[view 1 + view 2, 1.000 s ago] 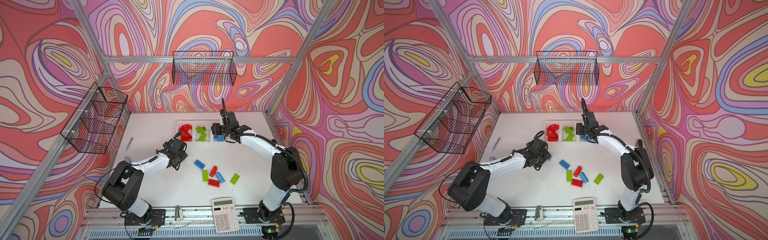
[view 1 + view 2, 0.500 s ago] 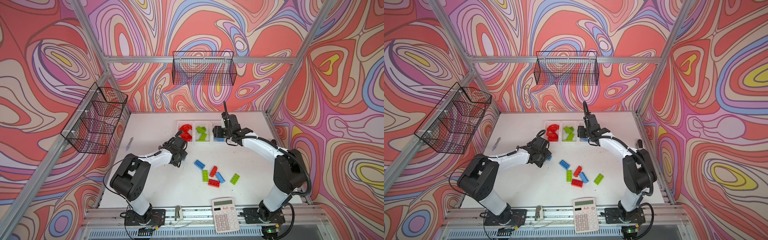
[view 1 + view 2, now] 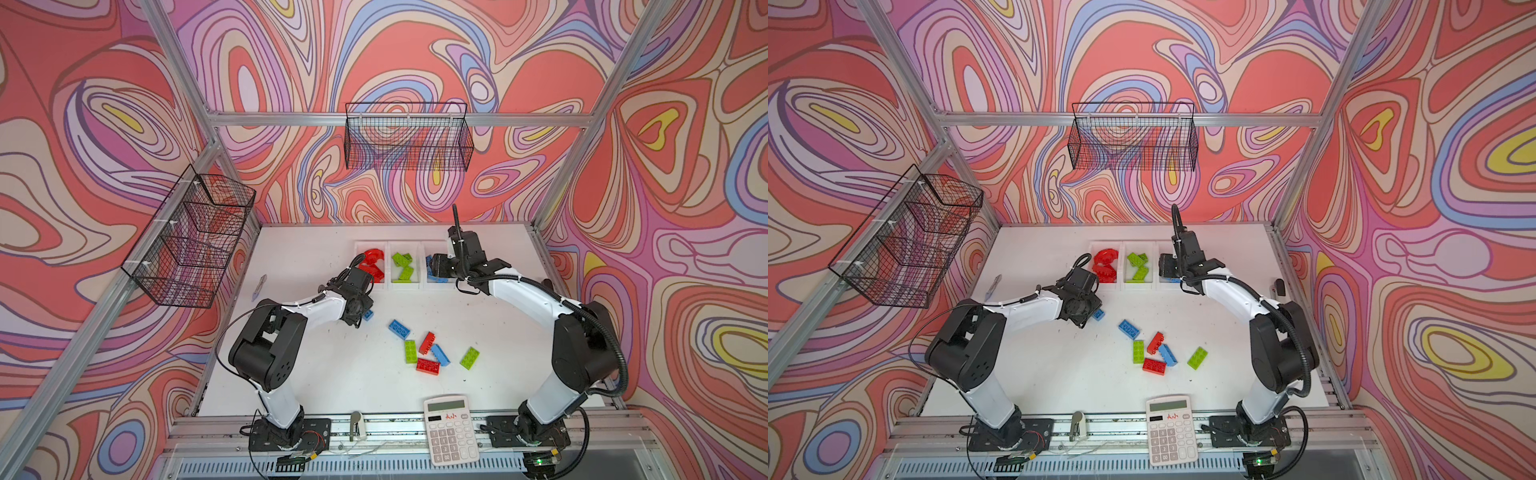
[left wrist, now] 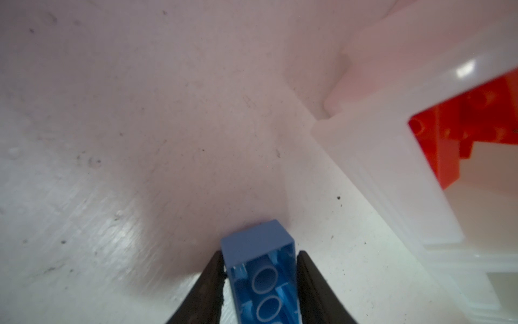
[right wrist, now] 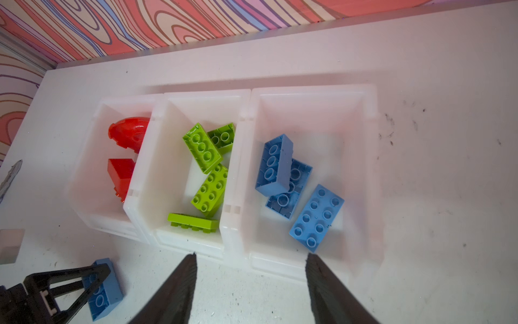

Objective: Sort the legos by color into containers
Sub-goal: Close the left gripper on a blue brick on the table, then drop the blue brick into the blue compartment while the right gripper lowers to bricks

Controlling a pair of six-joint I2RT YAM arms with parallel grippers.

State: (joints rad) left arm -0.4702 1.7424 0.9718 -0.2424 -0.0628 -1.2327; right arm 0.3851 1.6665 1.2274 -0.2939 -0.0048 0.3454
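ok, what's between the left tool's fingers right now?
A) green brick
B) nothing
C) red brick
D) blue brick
D: in the left wrist view the left tool has a finger against each side of a blue brick, whose hollow underside faces the camera.

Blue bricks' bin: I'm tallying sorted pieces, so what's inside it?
Three blue bricks: a studs-up brick, an upside-down brick, and a leaning brick lying across it, covering part of it. Anything beneath is hidden.
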